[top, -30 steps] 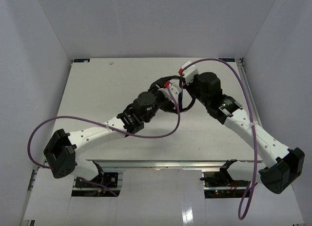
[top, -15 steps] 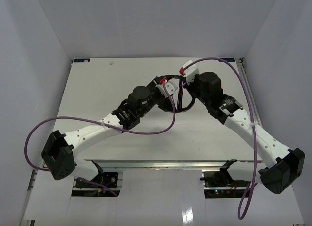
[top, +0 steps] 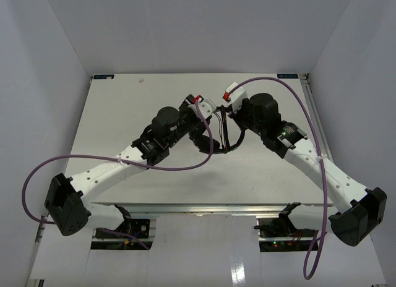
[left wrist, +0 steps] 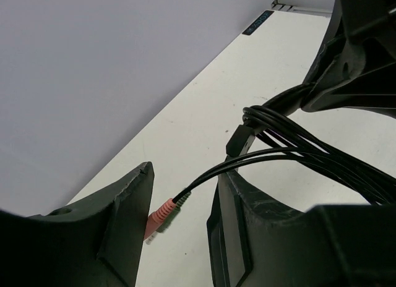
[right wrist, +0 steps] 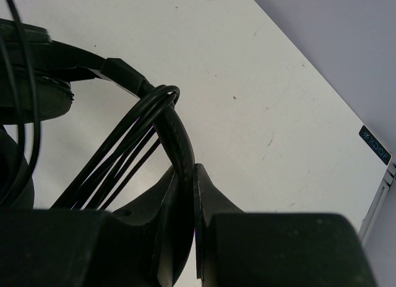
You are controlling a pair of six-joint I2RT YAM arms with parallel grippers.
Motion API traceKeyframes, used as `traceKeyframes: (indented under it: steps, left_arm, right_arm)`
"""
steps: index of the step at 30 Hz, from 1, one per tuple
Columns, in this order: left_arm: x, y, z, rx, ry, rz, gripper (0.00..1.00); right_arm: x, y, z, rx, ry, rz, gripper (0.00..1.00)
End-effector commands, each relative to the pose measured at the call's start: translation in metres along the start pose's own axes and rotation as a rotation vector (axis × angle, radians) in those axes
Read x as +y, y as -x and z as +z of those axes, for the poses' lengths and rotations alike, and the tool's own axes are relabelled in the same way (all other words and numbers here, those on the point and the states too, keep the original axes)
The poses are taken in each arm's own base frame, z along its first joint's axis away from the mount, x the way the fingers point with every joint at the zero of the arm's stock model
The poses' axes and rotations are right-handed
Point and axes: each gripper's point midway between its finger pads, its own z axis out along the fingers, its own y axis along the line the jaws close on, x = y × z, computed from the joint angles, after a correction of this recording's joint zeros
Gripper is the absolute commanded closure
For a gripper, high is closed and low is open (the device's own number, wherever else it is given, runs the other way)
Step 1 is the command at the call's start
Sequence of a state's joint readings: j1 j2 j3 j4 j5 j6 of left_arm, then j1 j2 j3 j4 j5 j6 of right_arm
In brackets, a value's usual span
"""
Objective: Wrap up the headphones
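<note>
**A:** Headphones [top: 218, 131]: where on the table [top: 117, 114] are they?

**B:** Over the table's far half, near its middle, between the two arms. Whether any part of them rests on the table I cannot tell.

**A:** What has hold of them?

**B:** The right pincer [right wrist: 185, 171]. Its fingers are pressed together on the curved headband [right wrist: 177, 129], one on each side, and the band rises out of the grip above the table.

**A:** And the cable [right wrist: 117, 157]?

**B:** Thin and black, looped several times around the headband just beside that grip. The strands run off in a bundle. One padded earcup [right wrist: 31, 89] shows at the end of the band.

**A:** The left pincer [left wrist: 185, 179]?

**B:** Spread. Its two fingers stand apart above the table. The cable's end passes through the gap, with the reddish plug [left wrist: 158, 217] close against one finger. I cannot tell if the plug touches that finger, and the tips do not close on it.

**A:** How do the two pincers stand to each other?

**B:** Near each other, with the headphones between them, over the same part of the table.
</note>
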State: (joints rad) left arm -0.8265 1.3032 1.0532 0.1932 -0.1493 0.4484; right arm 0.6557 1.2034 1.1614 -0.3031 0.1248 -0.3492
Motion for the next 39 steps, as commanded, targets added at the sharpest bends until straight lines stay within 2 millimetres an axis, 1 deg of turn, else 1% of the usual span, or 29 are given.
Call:
traceKeyframes:
  steps: [1,3,6,9,13,15,16,19,21,23,26,28,33,35,38,39]
  left_arm:
    - [0.025,0.009,0.017,-0.024,0.071,-0.02,0.42]
    - [0.032,0.002,0.029,-0.007,0.079,-0.034,0.42]
    - [0.046,-0.014,0.046,0.031,0.1,-0.069,0.37]
    - [0.062,-0.034,0.057,0.081,0.134,-0.108,0.28]
    - [0.074,-0.052,0.057,0.123,0.152,-0.145,0.21]
    - [0.08,-0.061,0.051,0.144,0.151,-0.169,0.18]
    - [0.078,-0.065,0.048,0.152,0.144,-0.177,0.16]
    - [0.082,-0.076,0.034,0.175,0.145,-0.208,0.13]
    - [0.082,-0.085,0.02,0.193,0.145,-0.218,0.07]
    - [0.081,-0.094,0.009,0.213,0.146,-0.224,0.06]
    - [0.082,-0.116,-0.018,0.262,0.167,-0.232,0.05]
    - [0.089,-0.126,-0.03,0.291,0.205,-0.242,0.04]
    - [0.109,-0.144,-0.071,0.352,0.362,-0.274,0.02]
    - [0.115,-0.155,-0.084,0.396,0.418,-0.313,0.02]
    - [0.111,-0.159,-0.098,0.385,0.436,-0.381,0.02]
    - [0.109,-0.157,-0.102,0.374,0.435,-0.395,0.02]
  right_arm:
    - [0.002,0.026,-0.01,-0.084,0.026,0.009,0.92]
    - [0.003,0.026,-0.012,-0.09,0.032,0.007,0.92]
    - [0.006,0.025,-0.014,-0.093,0.046,0.002,0.92]
    - [0.006,0.021,-0.015,-0.087,0.045,0.0,0.92]
    - [0.006,0.02,-0.015,-0.085,0.04,-0.003,0.92]
    - [0.008,0.017,-0.013,-0.078,0.05,0.001,0.92]
    - [0.01,0.017,-0.012,-0.077,0.058,0.003,0.92]
    - [0.015,0.013,-0.008,-0.059,0.083,0.017,0.92]
    - [0.019,0.011,-0.005,-0.051,0.102,0.027,0.92]
    - [0.019,0.01,-0.003,-0.045,0.111,0.04,0.92]
    - [0.026,0.008,0.002,-0.036,0.168,0.075,0.92]
    - [0.028,0.005,0.007,-0.021,0.187,0.094,0.92]
    - [0.027,-0.011,0.024,0.033,0.219,0.145,0.92]
    - [0.028,-0.013,0.03,0.042,0.248,0.177,0.92]
    - [0.022,-0.021,0.046,0.071,0.281,0.255,0.92]
    - [0.023,-0.027,0.052,0.089,0.305,0.289,0.92]
